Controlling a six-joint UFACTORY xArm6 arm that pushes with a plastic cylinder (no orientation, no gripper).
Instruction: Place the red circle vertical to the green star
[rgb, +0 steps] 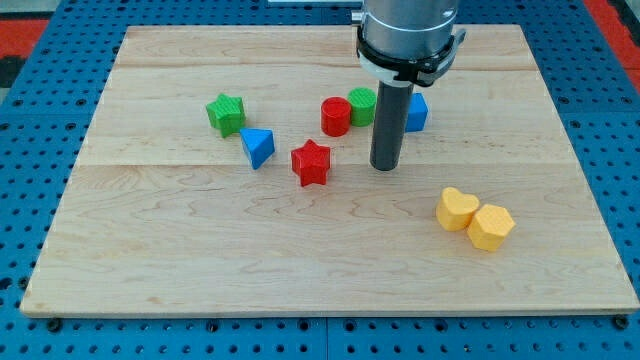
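The red circle (336, 116) stands near the board's middle top, touching a green circle (362, 105) on its right. The green star (226, 113) lies to the view's left of the red circle, about level with it. My tip (385, 168) rests on the board below and to the right of the red circle, apart from it. A red star (311, 163) lies to the left of my tip.
A blue triangle (258, 147) lies below and right of the green star. A blue block (415, 112) sits partly hidden behind the rod. A yellow heart (457, 209) and a yellow hexagon (490, 227) touch at the lower right. The wooden board (150, 250) ends in a blue pegboard.
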